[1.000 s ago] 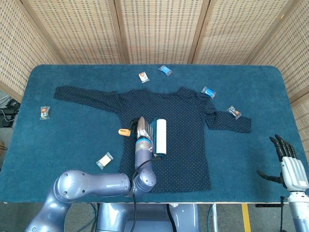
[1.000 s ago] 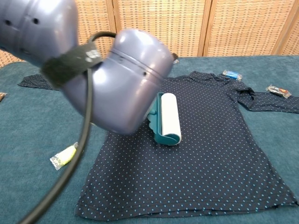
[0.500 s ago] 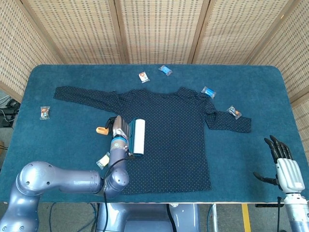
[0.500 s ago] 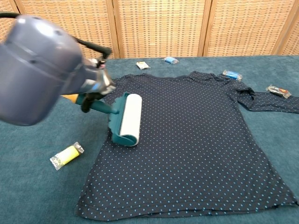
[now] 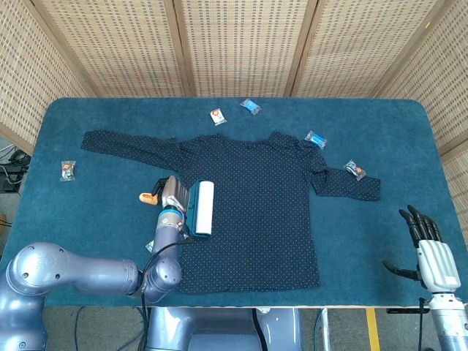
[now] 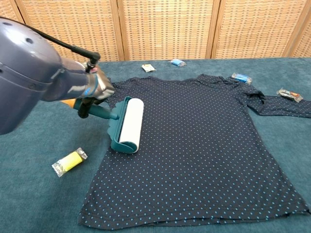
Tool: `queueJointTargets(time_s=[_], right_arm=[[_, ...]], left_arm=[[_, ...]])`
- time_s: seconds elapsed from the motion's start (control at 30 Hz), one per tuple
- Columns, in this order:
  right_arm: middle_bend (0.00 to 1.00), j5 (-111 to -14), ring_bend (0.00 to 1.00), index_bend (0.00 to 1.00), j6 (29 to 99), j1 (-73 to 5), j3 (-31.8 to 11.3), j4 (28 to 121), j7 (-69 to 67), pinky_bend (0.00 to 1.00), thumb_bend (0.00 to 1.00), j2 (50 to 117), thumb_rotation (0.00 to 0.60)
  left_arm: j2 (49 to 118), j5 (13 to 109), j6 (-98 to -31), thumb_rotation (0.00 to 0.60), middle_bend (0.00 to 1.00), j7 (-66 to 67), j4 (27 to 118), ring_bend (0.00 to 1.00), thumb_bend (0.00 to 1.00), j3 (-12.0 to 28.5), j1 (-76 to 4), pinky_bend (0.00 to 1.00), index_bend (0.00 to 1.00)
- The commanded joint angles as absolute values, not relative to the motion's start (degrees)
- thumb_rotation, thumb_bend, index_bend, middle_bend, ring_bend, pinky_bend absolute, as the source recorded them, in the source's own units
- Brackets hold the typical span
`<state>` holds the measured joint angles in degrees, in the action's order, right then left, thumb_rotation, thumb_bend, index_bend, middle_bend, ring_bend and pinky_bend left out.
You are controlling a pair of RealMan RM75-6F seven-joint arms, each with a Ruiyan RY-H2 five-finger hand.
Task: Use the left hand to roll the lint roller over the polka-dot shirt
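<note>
Blue tablecloth (image 5: 110, 139) holds scattered snack packets (image 6: 69, 161) around the polka-dot shirt (image 6: 204, 145); left hand (image 6: 95, 90) grips the lint roller (image 6: 130, 125).

The left hand (image 6: 95, 90) has drawn the roller (image 6: 129, 125) leftward across the shirt (image 6: 204, 145). The roller now lies at the shirt's left edge. The right hand (image 5: 431, 252) stayed at about the same height.

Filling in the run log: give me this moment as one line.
left robot hand: holds lint roller handle | roller: on polka-dot shirt, near its left edge | right robot hand: open, off the shirt
</note>
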<state>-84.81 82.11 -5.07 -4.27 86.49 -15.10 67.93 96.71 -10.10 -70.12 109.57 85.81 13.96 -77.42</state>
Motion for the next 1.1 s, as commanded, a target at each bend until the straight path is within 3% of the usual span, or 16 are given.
queueJointTargets(time_s=[0.03, 0.67, 1.1], right_arm=[[0.0, -84.61, 0.0, 0.0, 82.0, -5.09, -4.37, 86.34, -15.47, 0.0, 0.13, 67.89, 0.6], [0.0, -83.19, 0.0, 0.0, 80.23, -5.54, -4.71, 84.82, -18.46, 0.0, 0.13, 67.75, 0.6], [0.0, -83.49, 0.0, 0.0, 80.32, -5.55, -4.54, 84.8, -18.24, 0.0, 0.13, 67.8, 0.6]], left_arm=[[98.66, -10.75, -69.75, 0.6, 0.93, 110.02, 83.88, 0.81, 0.89, 14.74, -78.9, 0.72, 0.91], [112.66, -16.18, -67.22, 0.6, 0.93, 116.07, 65.73, 0.81, 0.89, 23.81, -90.15, 0.72, 0.91], [114.34, -15.45, -68.0, 0.6, 0.93, 117.5, 65.2, 0.81, 0.89, 24.86, -89.86, 0.72, 0.91]])
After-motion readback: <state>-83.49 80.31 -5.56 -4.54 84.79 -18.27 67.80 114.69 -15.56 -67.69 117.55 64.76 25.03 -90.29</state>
